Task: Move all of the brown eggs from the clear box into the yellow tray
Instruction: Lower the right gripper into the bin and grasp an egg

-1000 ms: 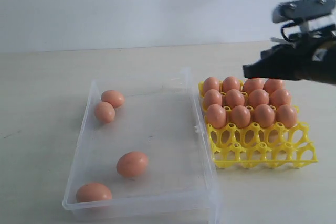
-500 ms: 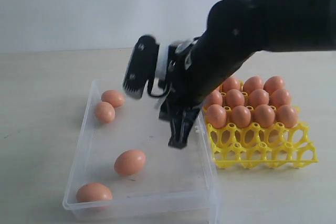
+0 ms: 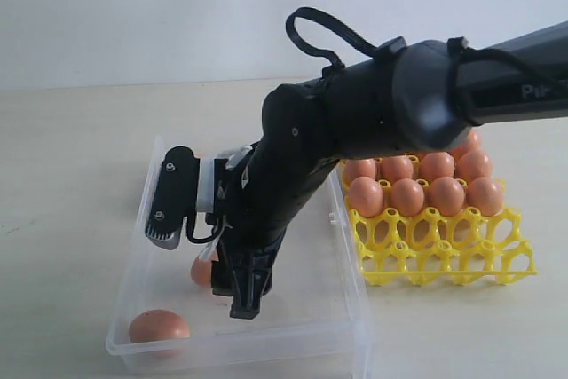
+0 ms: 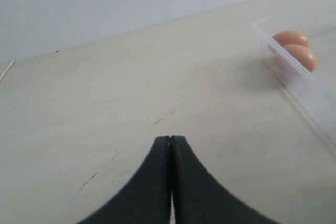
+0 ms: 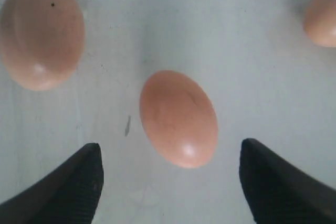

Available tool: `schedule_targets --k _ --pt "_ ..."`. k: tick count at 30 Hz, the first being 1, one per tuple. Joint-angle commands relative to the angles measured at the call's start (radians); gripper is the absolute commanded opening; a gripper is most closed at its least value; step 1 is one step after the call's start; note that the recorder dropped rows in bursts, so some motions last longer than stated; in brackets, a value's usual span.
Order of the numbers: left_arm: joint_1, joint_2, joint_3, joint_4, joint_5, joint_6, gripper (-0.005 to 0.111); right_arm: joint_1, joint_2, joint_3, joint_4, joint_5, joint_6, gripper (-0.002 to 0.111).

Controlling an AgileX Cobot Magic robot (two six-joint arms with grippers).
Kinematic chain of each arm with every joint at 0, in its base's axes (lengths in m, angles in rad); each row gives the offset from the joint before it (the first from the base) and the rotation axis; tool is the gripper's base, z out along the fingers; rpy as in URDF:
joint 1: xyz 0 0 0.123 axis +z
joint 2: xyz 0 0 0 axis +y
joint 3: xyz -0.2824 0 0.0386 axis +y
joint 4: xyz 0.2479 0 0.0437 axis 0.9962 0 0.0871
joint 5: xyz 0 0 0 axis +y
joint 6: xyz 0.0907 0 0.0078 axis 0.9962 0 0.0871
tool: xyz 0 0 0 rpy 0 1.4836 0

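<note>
Finds the right end effector (image 3: pixel 240 299) inside the clear box (image 3: pixel 353 321), lower left of centre in the exterior view, pointing down at the box floor. Confirms from the right wrist view jaws spread wide, with a brown egg (image 5: pixel 178 119) lying on the floor between the fingers (image 5: pixel 73 182) and touching neither. Notes a second egg (image 5: pixel 42 32) and a third egg (image 5: pixel 321 17) farther off on the same floor.

Records in the exterior view a corner egg (image 3: pixel 158 326) at the box's lower left, well clear of the arm, and part of another egg showing just beside the black fingers.

Places the yellow tray (image 3: pixel 444 259) just beside the box's right wall, on the pale surface (image 3: pixel 71 130). Counts eight tray eggs (image 3: pixel 407 196) in two visible rows, with the tray's upper part hidden behind the arm and bare cups along its lower edge.

Finds the left end effector (image 4: pixel 170 145) pressed together, holding nothing, with bare surface ahead. Notes a pair of eggs (image 4: pixel 299 56) in a box corner in that view.
</note>
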Motion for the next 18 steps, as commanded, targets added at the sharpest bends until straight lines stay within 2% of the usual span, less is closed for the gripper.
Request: schedule_targets --k 1,5,8,11,15,16,18 --pt "-0.003 -0.006 -0.004 -0.004 -0.007 0.0 0.0 0.013 0.048 -0.066 0.007 -0.008 -0.011 0.07" --pt "-0.003 -0.006 -0.004 -0.004 -0.007 0.0 0.0 0.016 0.107 -0.113 -0.003 0.0 -0.011 0.07" --pt "-0.003 -0.006 -0.004 -0.004 -0.007 0.0 0.0 0.016 0.159 -0.155 -0.021 0.017 -0.01 0.064" --pt "-0.003 -0.006 -0.004 -0.004 -0.007 0.0 0.0 0.016 0.194 -0.19 -0.03 0.019 -0.002 0.043" --pt "-0.003 -0.006 -0.004 -0.004 -0.007 0.0 0.0 0.016 0.215 -0.228 -0.03 0.019 -0.002 0.005" --pt "-0.003 -0.006 -0.004 -0.004 -0.007 0.0 0.0 0.016 0.215 -0.231 -0.03 0.016 -0.002 0.0" --pt "-0.003 -0.006 -0.004 -0.004 -0.007 0.0 0.0 0.014 0.205 -0.228 -0.03 0.012 -0.002 0.0"
